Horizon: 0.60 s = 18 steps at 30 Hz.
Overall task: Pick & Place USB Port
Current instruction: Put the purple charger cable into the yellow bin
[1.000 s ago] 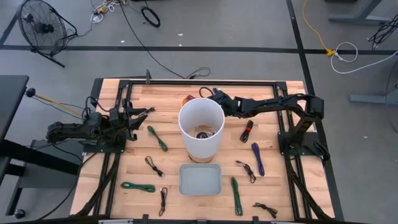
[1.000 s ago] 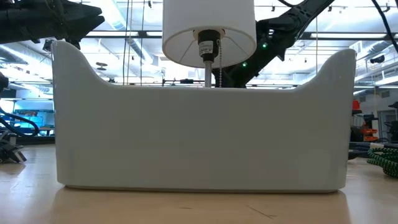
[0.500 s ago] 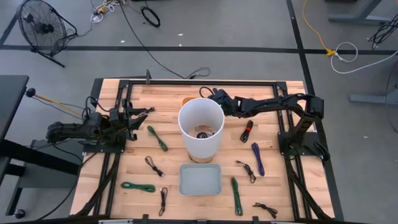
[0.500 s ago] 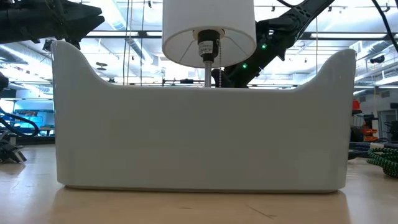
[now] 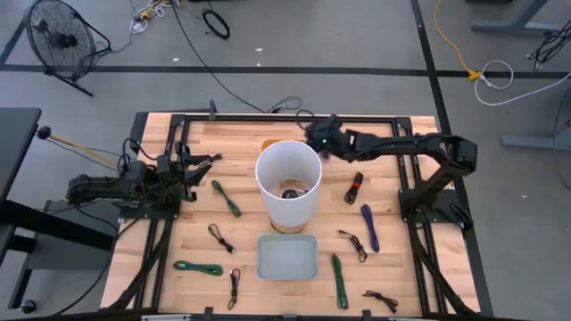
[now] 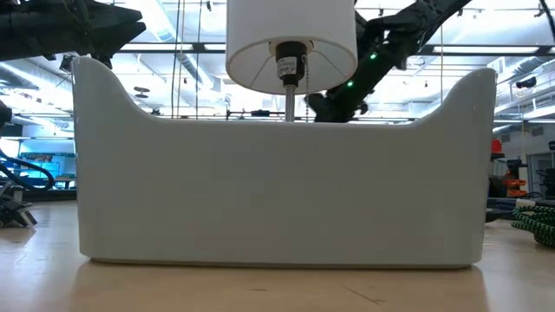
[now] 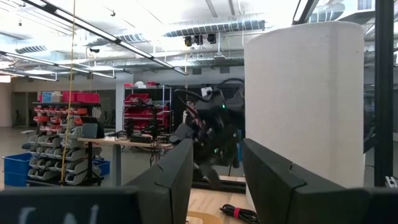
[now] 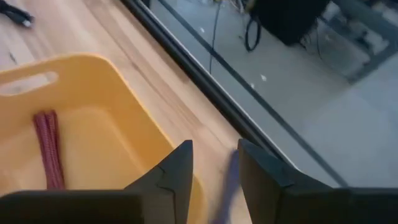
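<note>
A yellow bin (image 8: 93,124) stands at the table's far edge behind a white lamp shade (image 5: 288,178); only a sliver of the bin (image 5: 270,143) shows from above. A red USB cable bundle (image 8: 48,149) lies on the bin's floor. My right gripper (image 8: 214,168) hangs open over the bin's rim on the far side, with nothing between its fingers; from above it (image 5: 312,132) sits just right of the bin. My left gripper (image 5: 214,160) waits open at the table's left, pointing at the shade (image 7: 305,106).
Bundled cables lie around the lamp: green (image 5: 226,198), black (image 5: 220,237), red-black (image 5: 354,188), purple (image 5: 369,226), green (image 5: 338,279). A white tray (image 5: 286,257) stands near the front edge and fills the low view (image 6: 277,191). A dark frame rail (image 8: 205,81) runs behind the bin.
My right gripper has opened and drawn back from the yellow bin toward the table's right edge, rising a little. The bin's edge now shows uncovered beside the shade.
</note>
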### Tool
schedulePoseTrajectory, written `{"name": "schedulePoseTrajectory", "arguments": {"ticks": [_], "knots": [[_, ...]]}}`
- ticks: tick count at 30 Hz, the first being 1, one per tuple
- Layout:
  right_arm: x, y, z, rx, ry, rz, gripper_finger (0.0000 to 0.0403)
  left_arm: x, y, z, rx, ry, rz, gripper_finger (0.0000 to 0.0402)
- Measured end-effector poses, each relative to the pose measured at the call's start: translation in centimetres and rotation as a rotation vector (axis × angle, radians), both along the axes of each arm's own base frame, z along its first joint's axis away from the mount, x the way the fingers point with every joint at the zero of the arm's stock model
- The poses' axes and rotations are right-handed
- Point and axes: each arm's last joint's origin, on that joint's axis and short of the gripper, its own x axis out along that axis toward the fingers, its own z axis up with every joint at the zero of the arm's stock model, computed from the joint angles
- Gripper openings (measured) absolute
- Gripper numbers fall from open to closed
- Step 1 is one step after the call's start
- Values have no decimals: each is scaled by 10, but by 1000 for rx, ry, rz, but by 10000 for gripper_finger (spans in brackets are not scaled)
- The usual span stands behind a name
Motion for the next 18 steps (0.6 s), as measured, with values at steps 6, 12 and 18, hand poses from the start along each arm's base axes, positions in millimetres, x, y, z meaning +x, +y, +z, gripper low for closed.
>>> {"name": "schedulePoseTrajectory", "arguments": {"ticks": [6, 12, 18], "knots": [[-34, -12, 11, 103, 72, -138, 128, 0, 0, 0, 0, 1, -1, 144], [-52, -17, -6, 191, 168, -232, 128, 0, 0, 0, -1, 2, -1, 144], [-67, -24, -28, 214, 206, -266, 128, 0, 0, 0, 0, 2, -1, 144]]}}
